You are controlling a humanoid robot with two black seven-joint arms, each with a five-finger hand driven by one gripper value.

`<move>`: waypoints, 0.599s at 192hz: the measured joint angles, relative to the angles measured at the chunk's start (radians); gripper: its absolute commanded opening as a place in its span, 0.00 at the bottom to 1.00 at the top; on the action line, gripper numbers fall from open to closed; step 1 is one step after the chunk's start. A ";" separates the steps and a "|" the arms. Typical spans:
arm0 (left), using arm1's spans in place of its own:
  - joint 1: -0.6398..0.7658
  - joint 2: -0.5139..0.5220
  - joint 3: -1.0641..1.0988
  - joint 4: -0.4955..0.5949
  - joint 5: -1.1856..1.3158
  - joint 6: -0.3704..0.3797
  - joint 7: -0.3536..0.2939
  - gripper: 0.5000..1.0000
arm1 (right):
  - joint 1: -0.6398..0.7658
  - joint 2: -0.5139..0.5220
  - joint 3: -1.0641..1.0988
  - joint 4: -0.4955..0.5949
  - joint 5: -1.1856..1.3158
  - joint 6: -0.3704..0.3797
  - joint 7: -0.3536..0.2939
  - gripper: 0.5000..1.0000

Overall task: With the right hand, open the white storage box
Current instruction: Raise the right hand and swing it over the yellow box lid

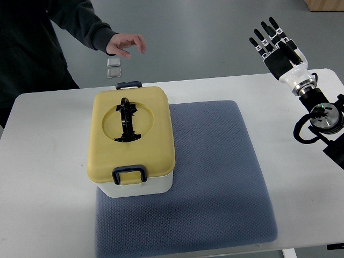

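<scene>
A white plastic storage box with a yellow lid [131, 141] sits closed on the left part of a grey textured mat [215, 177]. The robot's right hand [277, 44] hovers beyond the white table's [48, 177] far right edge, fingers spread, holding nothing. A person's hand [126, 44] hangs behind the box.

Person [37, 43] cut by top/left edges, right arm [322, 115] cut at right edge
</scene>
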 measured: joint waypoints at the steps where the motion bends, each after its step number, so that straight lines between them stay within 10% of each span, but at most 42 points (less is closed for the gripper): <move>1: 0.000 0.000 0.000 0.000 0.000 0.000 0.000 1.00 | 0.000 0.000 0.000 0.000 0.000 0.000 0.000 0.87; 115: 0.000 0.000 0.001 -0.002 0.002 0.000 0.000 1.00 | 0.094 -0.008 -0.008 0.001 -0.272 0.004 -0.024 0.87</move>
